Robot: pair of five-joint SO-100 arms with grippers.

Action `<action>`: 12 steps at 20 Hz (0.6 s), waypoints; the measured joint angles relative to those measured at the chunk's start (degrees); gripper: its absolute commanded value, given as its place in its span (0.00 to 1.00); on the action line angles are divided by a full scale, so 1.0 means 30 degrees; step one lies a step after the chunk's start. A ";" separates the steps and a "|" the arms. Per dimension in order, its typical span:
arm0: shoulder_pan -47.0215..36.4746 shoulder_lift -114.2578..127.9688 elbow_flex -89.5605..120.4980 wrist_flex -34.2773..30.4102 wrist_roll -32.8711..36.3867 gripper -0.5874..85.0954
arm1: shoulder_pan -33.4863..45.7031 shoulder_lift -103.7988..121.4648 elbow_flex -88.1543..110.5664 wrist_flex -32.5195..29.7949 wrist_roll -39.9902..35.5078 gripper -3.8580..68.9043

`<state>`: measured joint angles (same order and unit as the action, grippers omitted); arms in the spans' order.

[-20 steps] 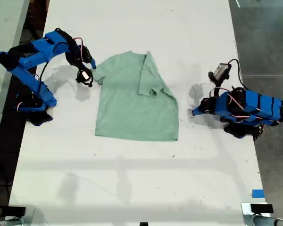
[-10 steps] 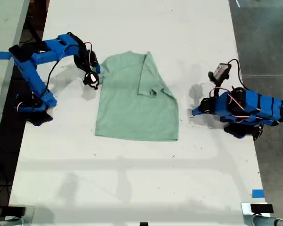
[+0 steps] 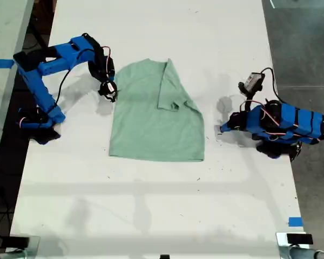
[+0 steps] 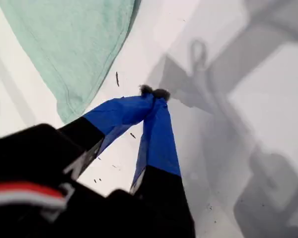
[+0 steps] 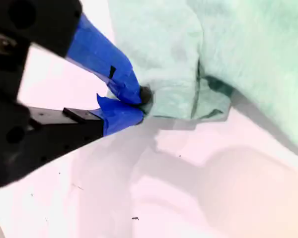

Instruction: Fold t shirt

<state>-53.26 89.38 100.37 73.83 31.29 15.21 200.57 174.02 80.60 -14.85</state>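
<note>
The t shirt [image 3: 151, 124] lies flat in the middle of the white table [image 3: 151, 210], hem toward the exterior view's bottom. The sleeve [image 3: 175, 94] on the exterior view's right is already folded in over the body. My second tool [image 3: 109, 90] is down at the opposite sleeve, on the exterior view's left, and its wrist view shows the blue tips pressed together on the sleeve's hemmed edge [image 5: 188, 106], pinching what looks like only a shallow bite of cloth. My first tool [image 3: 222, 129] is parked on the table just beside the shirt's side on the exterior view's right, its tips [image 4: 154, 94] closed on nothing. The step in hand, as I judge it, is folding this sleeve in to match the other. To do it well I should make sure the grip is firm, lift just clear of the table, carry the sleeve across in a low arc, and let go only once it lies flat, so the body does not drag or bunch.
</note>
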 measured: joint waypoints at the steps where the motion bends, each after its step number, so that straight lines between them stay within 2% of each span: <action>1: 0.0527 0.0469 -0.0937 0.0645 -0.0322 0.01 | 0.0000 0.0000 0.0000 0.0000 0.0000 0.01; 3: 0.1641 0.1055 -0.3018 0.2051 -0.0967 0.01 | 0.0000 0.0000 0.0000 0.0000 0.0000 0.01; 7: 0.4365 0.1172 -0.6855 0.2432 -0.1846 0.01 | 0.0000 0.0000 0.0000 0.0000 0.0000 0.01; 12: 0.7969 -0.0059 -0.8789 -0.0176 -0.2549 0.01 | 0.0000 0.0000 0.0000 0.0000 0.0000 0.01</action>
<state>-29.36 89.21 74.00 73.30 23.64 15.21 200.57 174.02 80.60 -14.85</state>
